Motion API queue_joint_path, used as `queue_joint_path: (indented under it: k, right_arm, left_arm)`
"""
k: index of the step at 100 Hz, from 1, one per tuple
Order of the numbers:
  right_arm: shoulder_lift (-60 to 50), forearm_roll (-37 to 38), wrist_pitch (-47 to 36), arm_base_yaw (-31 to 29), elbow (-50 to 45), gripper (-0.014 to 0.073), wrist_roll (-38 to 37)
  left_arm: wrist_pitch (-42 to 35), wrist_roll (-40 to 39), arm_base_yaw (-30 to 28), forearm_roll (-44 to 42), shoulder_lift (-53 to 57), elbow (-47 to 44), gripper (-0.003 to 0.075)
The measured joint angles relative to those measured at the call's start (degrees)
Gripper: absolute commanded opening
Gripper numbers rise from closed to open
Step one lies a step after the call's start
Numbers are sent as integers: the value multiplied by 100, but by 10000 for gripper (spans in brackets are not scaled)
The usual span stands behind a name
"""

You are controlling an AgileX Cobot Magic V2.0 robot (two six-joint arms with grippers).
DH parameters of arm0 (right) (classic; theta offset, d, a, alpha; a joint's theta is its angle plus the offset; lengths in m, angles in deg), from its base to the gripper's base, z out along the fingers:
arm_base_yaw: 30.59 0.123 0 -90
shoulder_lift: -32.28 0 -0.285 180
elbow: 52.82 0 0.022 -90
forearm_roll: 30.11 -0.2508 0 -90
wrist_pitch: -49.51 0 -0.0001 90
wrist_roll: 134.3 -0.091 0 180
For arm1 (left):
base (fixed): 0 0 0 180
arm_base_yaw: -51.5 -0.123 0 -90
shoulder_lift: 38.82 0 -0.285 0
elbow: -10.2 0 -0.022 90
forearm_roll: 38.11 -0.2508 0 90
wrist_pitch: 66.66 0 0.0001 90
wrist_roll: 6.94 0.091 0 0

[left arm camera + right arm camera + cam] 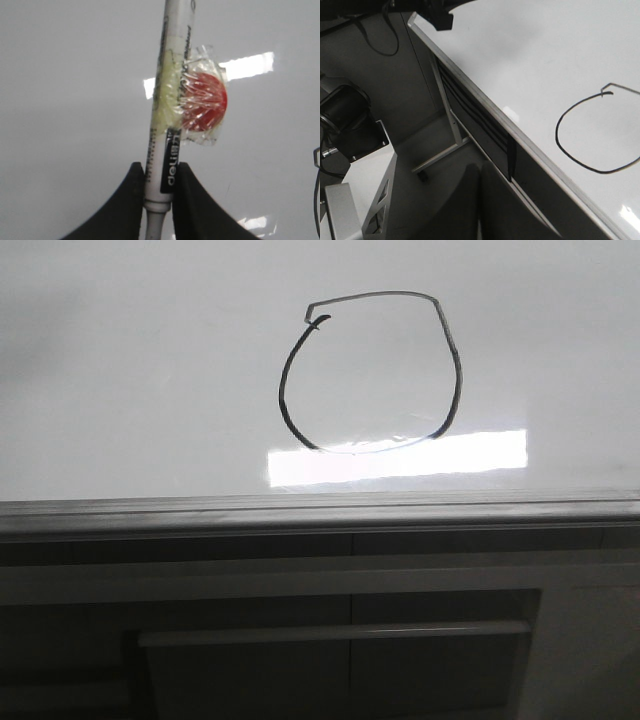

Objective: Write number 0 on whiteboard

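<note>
Left tool pinches the marker. Right tool: pressed together. The number 0 sits complete, 12 o'clock of the glare on the whiteboard; any further tip contact would smear it.

The whiteboard is showing as a large glossy white flat board, its grey metal edge rail running along the near side in the front view; the number 0 is sitting on the whiteboard as a thin black hand-drawn loop, closed, roundish, with a flattened angular top and a small tick at upper left; its lower stroke is fading into a bright glare patch just above the rail; the right wrist view is showing the same loop near the whiteboard edge.
</note>
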Motion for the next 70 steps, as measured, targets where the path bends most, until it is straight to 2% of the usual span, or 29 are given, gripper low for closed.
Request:
queue_joint_path:
  k: [12, 27, 53, 70]
  right_arm:
    - [-49, 6, -171, 0, -359, -68, -23]
    - [-49, 15, -318, 0, -557, -68, -32]
    - [-61, 15, -336, 0, -581, -68, -45]
    - [-74, 15, -216, 0, -581, -68, -45]
  left_arm:
    - [-783, -164, -763, -52, -503, 0, -20]
    - [-1525, -441, -1148, -310, -1382, -13, -20]
    - [-1313, -1867, -1172, -1013, -2546, -17, -20]
    - [-1216, -2202, -1172, -1173, -2792, -17, -20]
